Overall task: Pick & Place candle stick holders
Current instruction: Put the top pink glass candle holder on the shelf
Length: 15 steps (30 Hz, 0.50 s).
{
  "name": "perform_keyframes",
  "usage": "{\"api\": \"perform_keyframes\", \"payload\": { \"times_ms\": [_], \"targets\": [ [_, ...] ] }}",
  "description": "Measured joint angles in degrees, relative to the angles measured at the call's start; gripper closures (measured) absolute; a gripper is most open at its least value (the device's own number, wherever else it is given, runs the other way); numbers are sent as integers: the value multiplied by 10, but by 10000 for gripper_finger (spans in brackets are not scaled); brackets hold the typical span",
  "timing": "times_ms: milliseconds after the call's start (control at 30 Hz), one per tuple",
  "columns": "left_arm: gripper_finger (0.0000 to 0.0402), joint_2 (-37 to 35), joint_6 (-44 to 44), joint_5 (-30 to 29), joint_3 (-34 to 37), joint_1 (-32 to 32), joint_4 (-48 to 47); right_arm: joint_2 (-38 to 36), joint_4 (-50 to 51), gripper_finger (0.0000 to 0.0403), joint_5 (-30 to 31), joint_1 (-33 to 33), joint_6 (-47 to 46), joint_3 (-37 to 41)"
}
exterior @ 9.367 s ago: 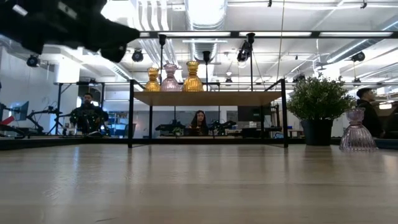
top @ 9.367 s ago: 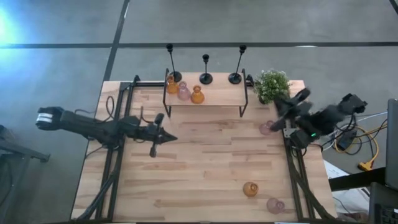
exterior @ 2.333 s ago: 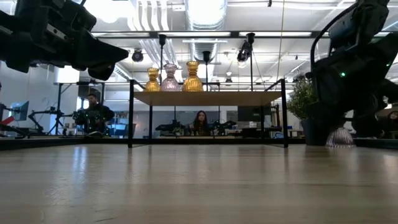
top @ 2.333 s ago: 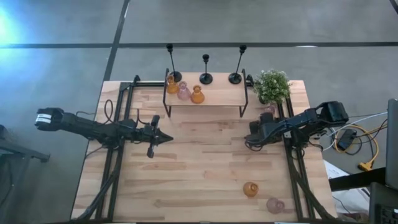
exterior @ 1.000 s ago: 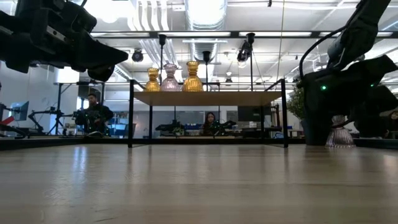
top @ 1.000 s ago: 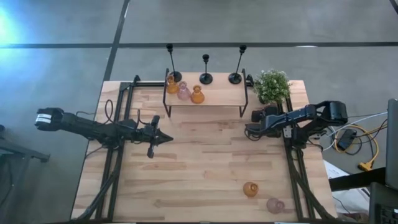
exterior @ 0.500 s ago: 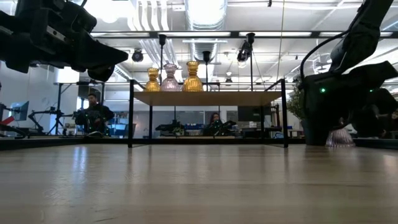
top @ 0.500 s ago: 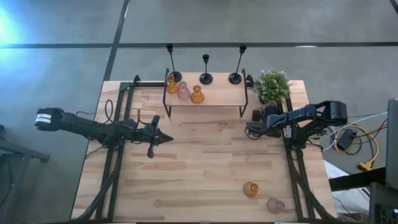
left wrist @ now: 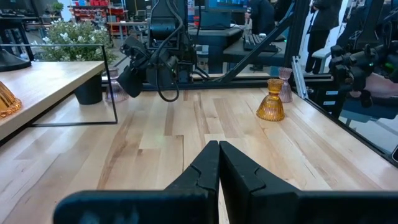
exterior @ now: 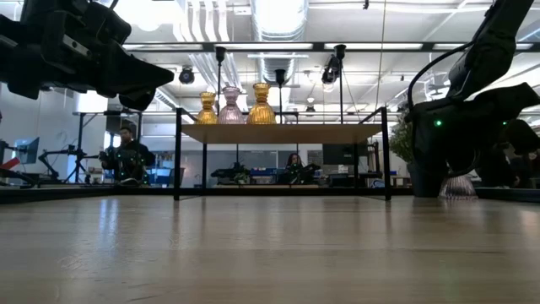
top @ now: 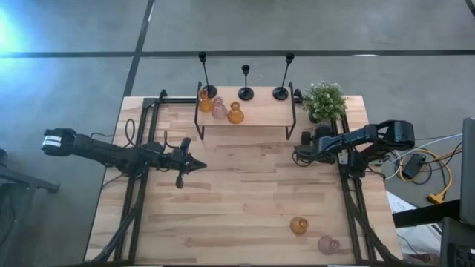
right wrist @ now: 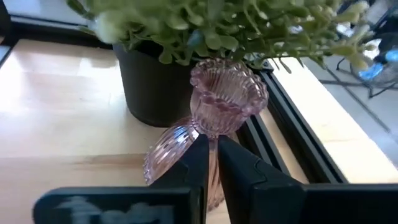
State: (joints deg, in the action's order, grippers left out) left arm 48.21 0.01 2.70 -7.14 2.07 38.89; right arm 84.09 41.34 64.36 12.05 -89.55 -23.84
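Observation:
A pink glass holder sits next to the plant's black pot at the table's far right; it also shows in the low view. My right gripper is closed in front of its narrow waist. Three black tall-stemmed holders stand along the shelf's far edge. Two amber glass holders and a pink one stand on the shelf. An amber holder and a pink one stand on the table near the right front. My left gripper is shut and empty at centre left. My right gripper is shut in front of the pink holder's narrow waist, just under the ribbed cup, not gripping it. The fingers come slanting down from the near left, pointing toward the plant. The holder leans, cup up, ribbed base low by the table.
The bushy green plant stands right behind the pink holder. The black-legged wooden shelf spans the far middle. Black frame rails run along both table sides. People sit at desks beyond the table.
My right gripper has moved far down and across toward the plant, so that in the low view it now covers the pink holder's cup and only the base shows. My left arm has moved slightly, its gripper a little lower.

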Motion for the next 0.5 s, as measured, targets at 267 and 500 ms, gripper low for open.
{"api": "perform_keyframes", "payload": {
  "times_ms": [267,500],
  "targets": [
    [390,0,0,0,0,0,0,-9,-1,315,-34,0,76,-19],
    [390,0,0,0,0,0,-1,-30,3,220,-145,-1,100,-29]
  ]
}}
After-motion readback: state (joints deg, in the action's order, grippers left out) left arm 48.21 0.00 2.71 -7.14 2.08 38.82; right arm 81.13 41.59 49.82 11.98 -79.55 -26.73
